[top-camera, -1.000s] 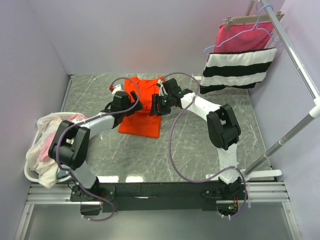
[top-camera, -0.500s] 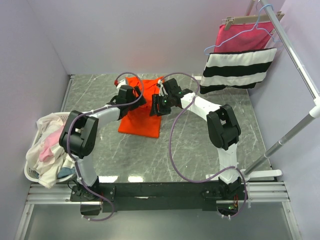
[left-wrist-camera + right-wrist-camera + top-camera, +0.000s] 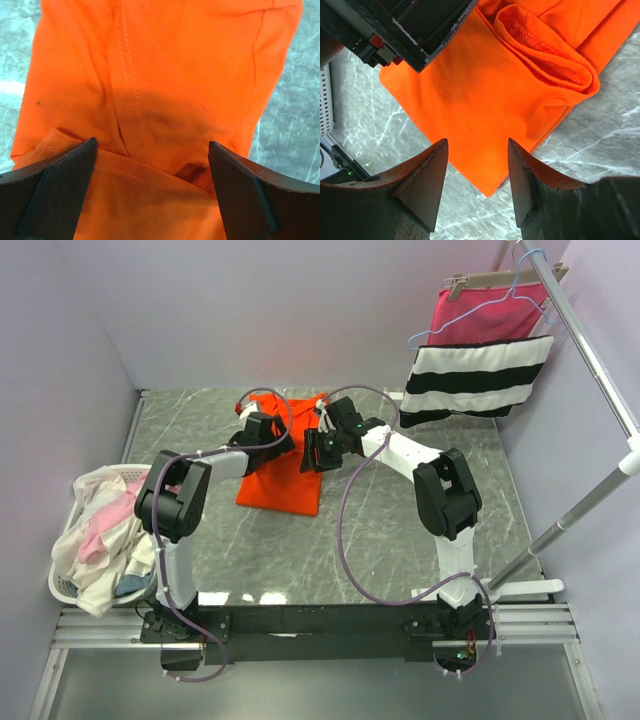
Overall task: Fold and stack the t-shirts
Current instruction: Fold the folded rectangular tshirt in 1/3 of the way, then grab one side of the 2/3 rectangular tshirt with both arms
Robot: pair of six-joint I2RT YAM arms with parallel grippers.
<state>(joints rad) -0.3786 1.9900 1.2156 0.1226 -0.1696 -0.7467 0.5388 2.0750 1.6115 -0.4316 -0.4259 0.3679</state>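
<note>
Two grippers, both over the same shirt. The left gripper has its fingers spread as wide as they go, with nothing pinched between them. It's low over the orange-red t-shirt, casting a dark shadow on the cloth, and a folded edge of the shirt runs across the gap between the tips. I can't tell whether the fingers actually touch the fabric.

The right gripper has its fingers partway apart with nothing in them either. It hangs above the shirt's near corner, and a thick rolled fold sits just past that. The black body of the left arm fills the upper left of the right wrist view, so the two grippers are close together.

From above, the shirt lies as a longish rectangle on the grey marble table, in the far middle. The left gripper is over the middle of the shirt and the right gripper at its right edge.

Over on the left is a white basket heaped with the cream-white and pale pink t-shirts. On the far right, a pink cloth with black and white stripes hangs from a rail, well away from everything.
</note>
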